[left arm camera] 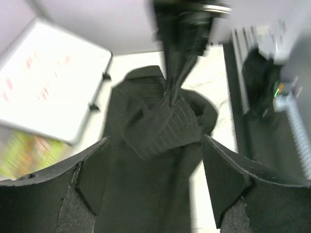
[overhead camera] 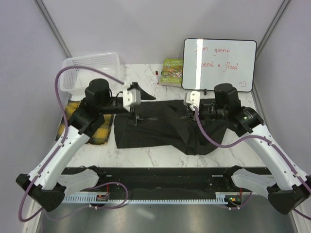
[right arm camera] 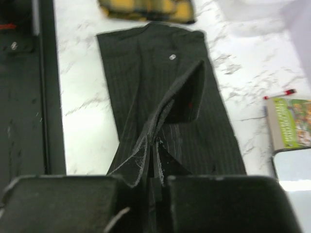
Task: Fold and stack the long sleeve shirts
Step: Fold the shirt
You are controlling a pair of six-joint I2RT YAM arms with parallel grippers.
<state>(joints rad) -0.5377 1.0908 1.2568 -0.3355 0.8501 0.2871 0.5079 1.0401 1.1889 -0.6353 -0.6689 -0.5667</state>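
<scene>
The dark pinstriped shirt [overhead camera: 155, 128] lies spread across the middle of the table. My right gripper [overhead camera: 190, 112] is shut on a raised fold of it; in the right wrist view the jaws [right arm camera: 158, 158] pinch the cloth edge and the shirt [right arm camera: 146, 82] stretches away from them. My left gripper [overhead camera: 133, 115] is open over the shirt's left part. In the left wrist view its fingers [left arm camera: 228, 174] stand wide apart with the dark cloth [left arm camera: 160, 126] between and beyond them. The yellow-and-black plaid shirt [overhead camera: 95, 130] lies folded at the left, partly under my left arm, and it shows in the right wrist view [right arm camera: 146, 9].
A white mesh basket [overhead camera: 92, 68] stands at the back left. A green book [overhead camera: 172, 72], a red marker [overhead camera: 157, 74] and a whiteboard [overhead camera: 218, 64] are at the back. The black rail [overhead camera: 160, 177] runs along the near edge.
</scene>
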